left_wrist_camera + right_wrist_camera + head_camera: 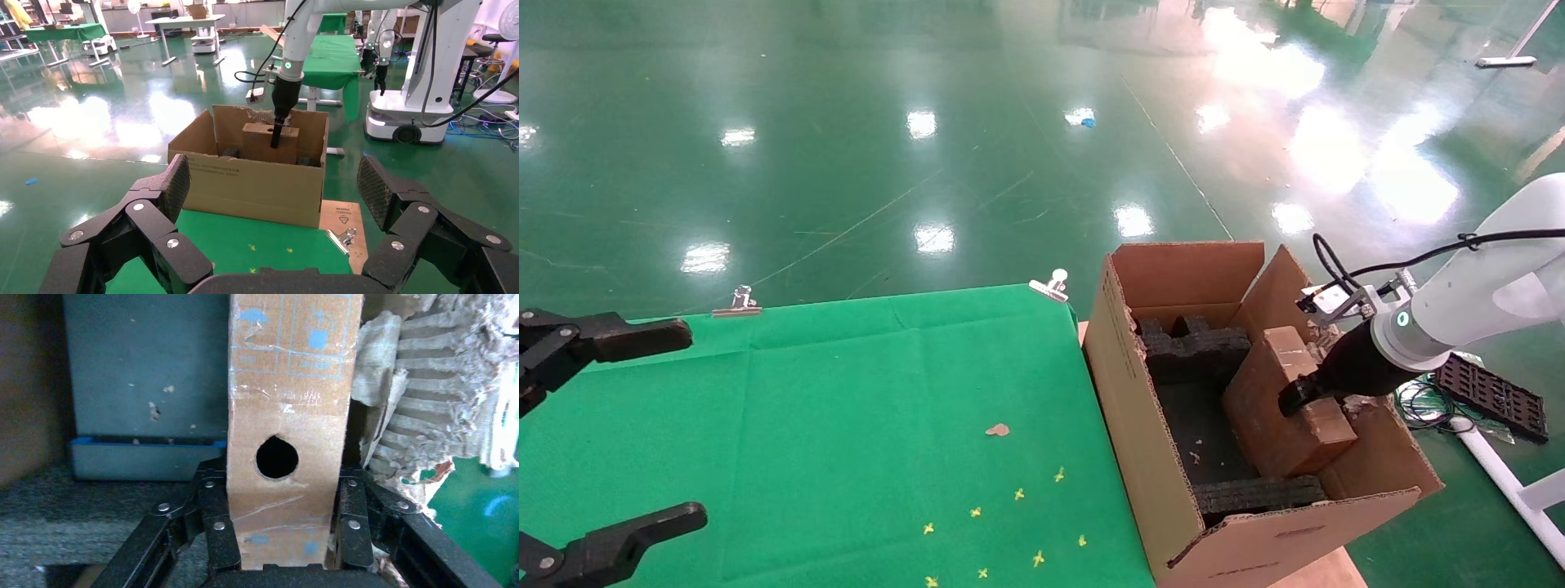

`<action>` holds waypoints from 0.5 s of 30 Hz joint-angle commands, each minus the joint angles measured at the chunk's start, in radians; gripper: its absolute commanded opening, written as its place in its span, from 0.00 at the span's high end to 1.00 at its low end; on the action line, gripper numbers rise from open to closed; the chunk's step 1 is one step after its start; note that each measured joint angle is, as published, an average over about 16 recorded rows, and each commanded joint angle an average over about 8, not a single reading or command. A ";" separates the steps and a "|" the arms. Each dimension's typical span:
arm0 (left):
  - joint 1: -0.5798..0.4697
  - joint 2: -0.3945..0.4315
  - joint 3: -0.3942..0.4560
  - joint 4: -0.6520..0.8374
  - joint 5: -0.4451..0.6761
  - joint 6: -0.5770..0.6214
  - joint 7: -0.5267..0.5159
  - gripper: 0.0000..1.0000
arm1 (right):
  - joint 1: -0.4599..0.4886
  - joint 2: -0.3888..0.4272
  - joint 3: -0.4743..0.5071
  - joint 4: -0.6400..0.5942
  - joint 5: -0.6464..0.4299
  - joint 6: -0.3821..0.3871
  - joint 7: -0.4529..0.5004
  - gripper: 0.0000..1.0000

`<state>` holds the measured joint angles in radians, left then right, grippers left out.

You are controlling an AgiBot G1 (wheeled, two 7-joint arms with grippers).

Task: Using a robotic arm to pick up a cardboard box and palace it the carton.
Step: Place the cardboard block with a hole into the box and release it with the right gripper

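Note:
The flat brown cardboard box (1275, 404) stands on edge, tilted, inside the large open carton (1140, 445) to the right of the green table. My right gripper (1299, 394) on the white robotic arm (1475, 298) is opening around its narrow top side. In the right wrist view the box (287, 416) fills the gap between the fingers (217, 523), its round hole just beyond them. The left wrist view shows the box (269, 142) upright in the carton (251, 180) under the arm. My left gripper (609, 433) is open over the table's left side, holding nothing.
Black foam inserts (1193, 351) lie at the carton's far and near ends. The carton's right wall is torn and ragged (428, 373). Metal clips (1050, 286) pin the green cloth (846, 425) to the table. A black grid panel (1491, 396) lies on the floor to the right.

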<state>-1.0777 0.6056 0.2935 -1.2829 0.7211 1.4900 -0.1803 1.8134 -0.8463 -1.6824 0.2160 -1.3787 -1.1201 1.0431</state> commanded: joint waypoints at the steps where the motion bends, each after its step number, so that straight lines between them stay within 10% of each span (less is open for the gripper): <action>1: 0.000 0.000 0.000 0.000 0.000 0.000 0.000 0.00 | 0.001 -0.009 -0.003 -0.013 -0.005 -0.003 -0.005 0.00; 15: 0.000 0.000 0.001 0.000 -0.001 0.000 0.000 0.00 | 0.188 -0.015 0.015 -0.012 -0.001 -0.054 -0.096 0.00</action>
<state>-1.0780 0.6052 0.2945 -1.2829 0.7205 1.4896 -0.1798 2.0122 -0.8541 -1.6664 0.2160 -1.3802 -1.1722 0.9465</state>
